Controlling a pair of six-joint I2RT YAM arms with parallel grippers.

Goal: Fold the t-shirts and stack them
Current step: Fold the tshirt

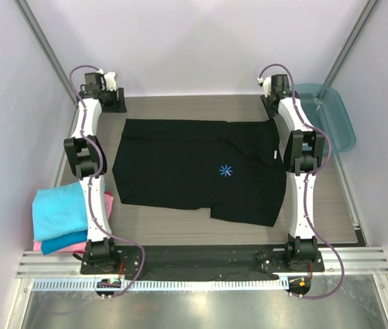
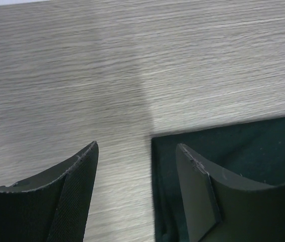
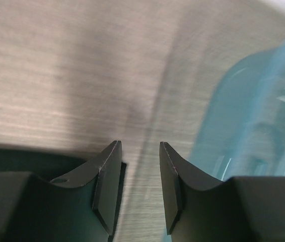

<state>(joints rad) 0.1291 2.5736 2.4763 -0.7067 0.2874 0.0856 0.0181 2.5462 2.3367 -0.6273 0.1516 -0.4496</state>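
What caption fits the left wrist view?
Open left end effector over a corner of the black cloth t-shirt on grey wood-grain table.

The large black cloth t-shirt [image 1: 180,164] in the middle looks soft and matt. It lies on a grey wood-grain table [image 1: 180,223] with a smooth, dull finish. At two o'clock, the translucent teal plastic tray [image 1: 334,120] is glossy. At eight o'clock, the folded turquoise, blue and pink cloth t-shirts [image 1: 57,209] look matt. At six o'clock, the grooved bare-metal rail [image 1: 201,264] has a faint sheen.
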